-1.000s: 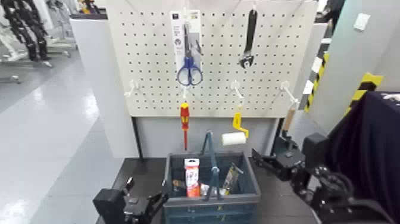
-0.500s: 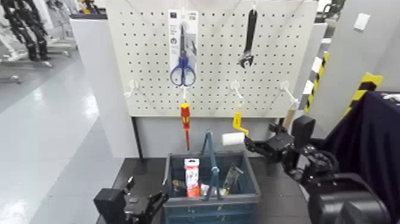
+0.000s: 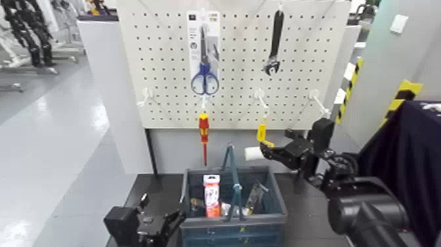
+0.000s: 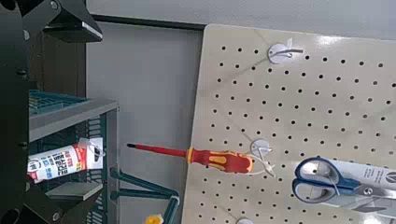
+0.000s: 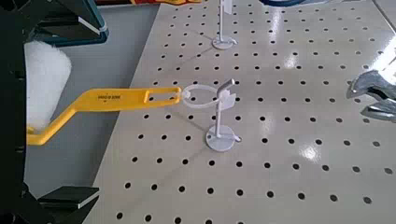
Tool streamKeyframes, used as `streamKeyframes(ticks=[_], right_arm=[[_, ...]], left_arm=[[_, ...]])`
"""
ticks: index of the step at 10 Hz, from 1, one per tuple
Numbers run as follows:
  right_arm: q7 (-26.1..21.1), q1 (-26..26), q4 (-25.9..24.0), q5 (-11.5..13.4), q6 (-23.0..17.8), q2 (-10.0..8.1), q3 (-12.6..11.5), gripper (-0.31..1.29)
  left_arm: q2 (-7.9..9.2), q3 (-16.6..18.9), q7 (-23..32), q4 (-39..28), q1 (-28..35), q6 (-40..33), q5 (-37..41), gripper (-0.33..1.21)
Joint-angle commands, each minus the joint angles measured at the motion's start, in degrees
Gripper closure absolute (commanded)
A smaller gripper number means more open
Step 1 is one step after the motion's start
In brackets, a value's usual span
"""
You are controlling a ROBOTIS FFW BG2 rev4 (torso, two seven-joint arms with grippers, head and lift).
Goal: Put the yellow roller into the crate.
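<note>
The right pincer (image 3: 264, 150) is spread wide, holding nothing, by the yellow roller (image 3: 262, 136) (it hangs from a hook (image 3: 260, 101), so it must come off first).

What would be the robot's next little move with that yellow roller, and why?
Probably the right gripper should close on the yellow roller: its open jaws stand either side of the handle near the white sleeve, while the handle's end still hangs by a loop from the pegboard hook. A firm grip seems wise before unhooking it.
</note>
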Motion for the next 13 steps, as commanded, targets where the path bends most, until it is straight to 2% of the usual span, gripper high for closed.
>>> streamKeyframes(ticks=[1, 5, 7, 8, 9, 10, 12, 13], right_arm=[[1.96, -4.15, 7.57, -0.21, -2.83, 1.02, 0.87, 0.11], [5.56, -9.59, 16.27, -1.09, -6.08, 1.98, 1.84, 0.11], [6.18, -10.74, 18.38, -1.09, -6.96, 2.60, 1.84, 0.12], [6.18, -11.09, 18.82, -1.00, -6.96, 2.77, 1.84, 0.23], [6.18, -11.09, 18.90, -0.83, -7.05, 2.77, 1.84, 0.57], [6.00, -11.00, 18.73, -0.74, -7.23, 2.86, 1.75, 0.99], [5.83, -10.74, 18.29, -0.74, -7.14, 2.86, 1.40, 1.19], [5.74, -10.56, 17.94, -0.65, -7.05, 2.86, 1.22, 1.19]], left_arm=[[0.16, -0.33, 0.00, 0.24, -0.38, -0.06, 0.03, 0.17], [0.42, -0.77, 0.00, 0.41, -0.91, -0.42, 0.03, 0.17], [0.51, -0.94, 0.00, 0.50, -1.08, -0.59, 0.03, 0.17], [0.51, -0.94, 0.00, 0.50, -1.08, -0.59, 0.03, 0.17], [0.51, -0.94, 0.00, 0.50, -1.08, -0.59, 0.03, 0.17], [0.51, -0.86, 0.00, 0.50, -1.00, -0.59, 0.12, 0.17], [0.51, -0.77, 0.00, 0.50, -0.91, -0.59, 0.12, 0.17], [0.51, -0.77, 0.00, 0.50, -0.82, -0.59, 0.12, 0.17]])
